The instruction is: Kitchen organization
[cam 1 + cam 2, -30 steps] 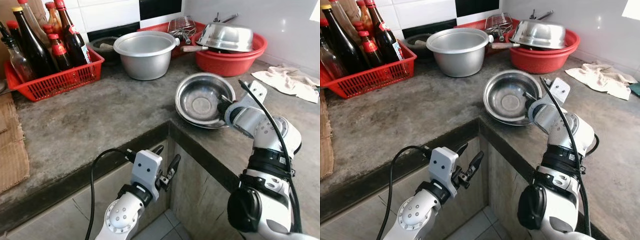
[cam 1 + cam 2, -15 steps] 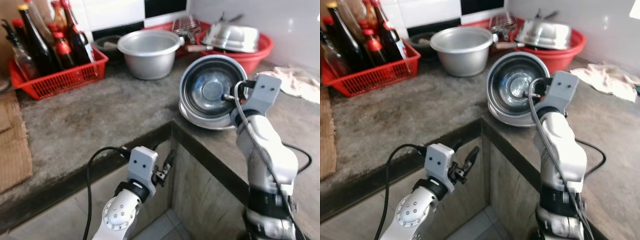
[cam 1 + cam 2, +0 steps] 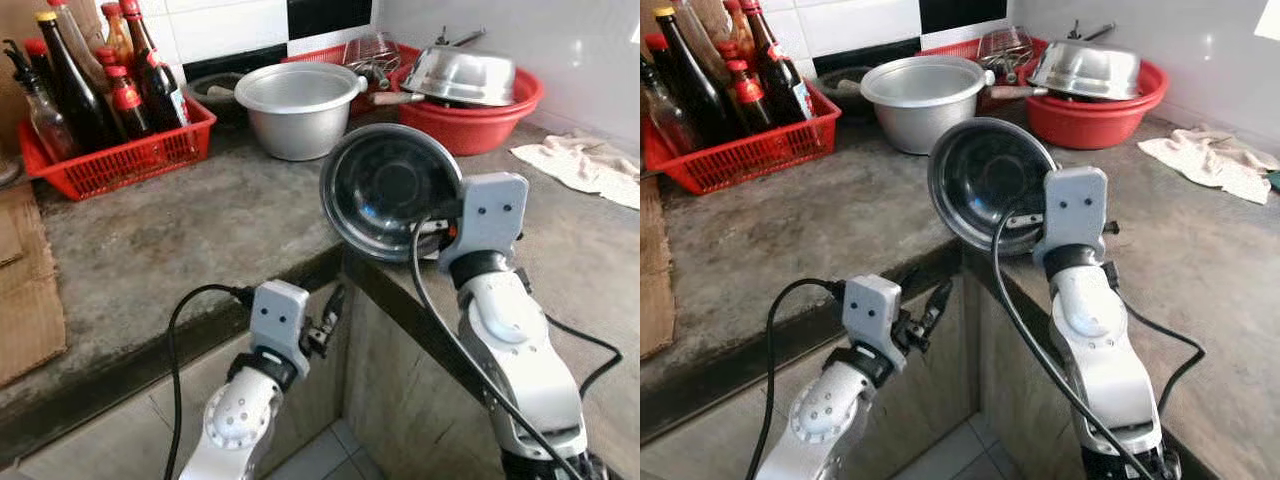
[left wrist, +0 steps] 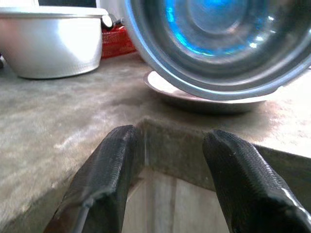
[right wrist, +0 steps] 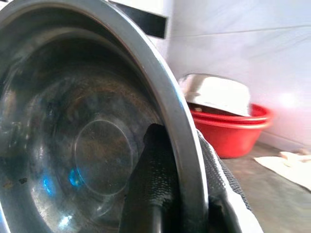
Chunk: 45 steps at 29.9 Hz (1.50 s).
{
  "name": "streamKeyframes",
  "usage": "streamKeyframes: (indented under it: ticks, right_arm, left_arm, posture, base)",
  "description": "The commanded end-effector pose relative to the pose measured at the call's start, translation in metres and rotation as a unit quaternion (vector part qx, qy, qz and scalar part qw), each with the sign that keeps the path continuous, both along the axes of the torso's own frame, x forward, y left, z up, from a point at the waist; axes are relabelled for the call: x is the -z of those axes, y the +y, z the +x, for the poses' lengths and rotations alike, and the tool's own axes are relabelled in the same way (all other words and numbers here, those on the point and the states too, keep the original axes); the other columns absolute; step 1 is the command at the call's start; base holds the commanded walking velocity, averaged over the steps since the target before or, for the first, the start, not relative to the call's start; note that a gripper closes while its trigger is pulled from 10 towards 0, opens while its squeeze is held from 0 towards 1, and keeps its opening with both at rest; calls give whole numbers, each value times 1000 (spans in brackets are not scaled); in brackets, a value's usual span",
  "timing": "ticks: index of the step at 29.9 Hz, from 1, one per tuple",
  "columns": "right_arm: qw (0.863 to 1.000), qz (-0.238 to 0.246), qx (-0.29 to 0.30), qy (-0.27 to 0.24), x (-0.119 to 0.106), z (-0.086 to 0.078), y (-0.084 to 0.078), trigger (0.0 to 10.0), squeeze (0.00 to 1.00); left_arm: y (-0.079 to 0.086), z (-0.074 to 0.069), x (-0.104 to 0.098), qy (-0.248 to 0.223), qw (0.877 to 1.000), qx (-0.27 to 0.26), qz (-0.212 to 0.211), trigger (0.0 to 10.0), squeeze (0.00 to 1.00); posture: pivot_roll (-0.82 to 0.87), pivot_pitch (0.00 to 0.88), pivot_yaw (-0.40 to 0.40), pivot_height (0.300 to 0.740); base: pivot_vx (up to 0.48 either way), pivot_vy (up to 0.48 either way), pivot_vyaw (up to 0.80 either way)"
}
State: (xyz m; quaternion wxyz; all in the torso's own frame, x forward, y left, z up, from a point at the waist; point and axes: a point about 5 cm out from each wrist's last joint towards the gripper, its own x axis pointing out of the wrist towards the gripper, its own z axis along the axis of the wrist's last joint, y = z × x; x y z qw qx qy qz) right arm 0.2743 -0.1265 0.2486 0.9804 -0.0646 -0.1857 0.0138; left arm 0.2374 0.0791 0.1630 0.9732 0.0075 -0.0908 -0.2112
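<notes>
Steel bowl is held tilted on edge above the surface corner, rim clamped by right pincer (left pincer spread open below)

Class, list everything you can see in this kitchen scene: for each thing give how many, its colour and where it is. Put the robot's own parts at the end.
Steel bowl: one, silver, lifted and tilted, gripped by its rim.
Second bowl: one, silver, on the counter corner beneath it.
Pot: one, silver, at the back of the counter.
Crate of bottles: one, red, back left; several dark and red-capped bottles.
Basin: one, red, back right, an upturned silver bowl on top.
Cloth: one, off-white, far right.
Cardboard: brown, left edge.
Counter: grey concrete.
Right hand: clamped on the lifted bowl's rim.
Left hand: open, just in front of the counter edge.
</notes>
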Motion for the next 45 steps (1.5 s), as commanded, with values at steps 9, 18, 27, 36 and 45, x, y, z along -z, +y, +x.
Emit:
streamKeyframes:
  ticks: [9,18,27,36,45]
  right_arm:
    - [999,-12,4,-32,0,-9,3,0,0]
    - [998,-19,32,-53,-6,-2,-6,0,0]
    - [997,-22,37,-60,-8,-2,-7,0,0]
    - [999,-29,24,-32,5,-6,-9,0,0]
    - [998,-29,37,-37,2,-4,-15,0,0]
  left_arm:
    - [-2,2,-14,-21,1000,-3,-9,10000,0]
    - [-7,4,-16,-36,999,13,12,10000,0]
    - [-8,5,-15,-32,999,19,13,10000,0]
    - [-5,7,-16,-29,1000,10,2,10000,0]
    - [-4,7,-15,-29,1000,10,1,10000,0]
  posture:
    - [77,66,-16,740]
    - [71,60,-8,740]
    - [68,52,-4,740]
    - [69,44,-4,740]
    - [68,35,1,740]
  base:
    - [0,424,-778]
    - [31,-74,-768]
    - [268,-395,-768]
    - [213,-230,-769]
    - [0,0,-768]
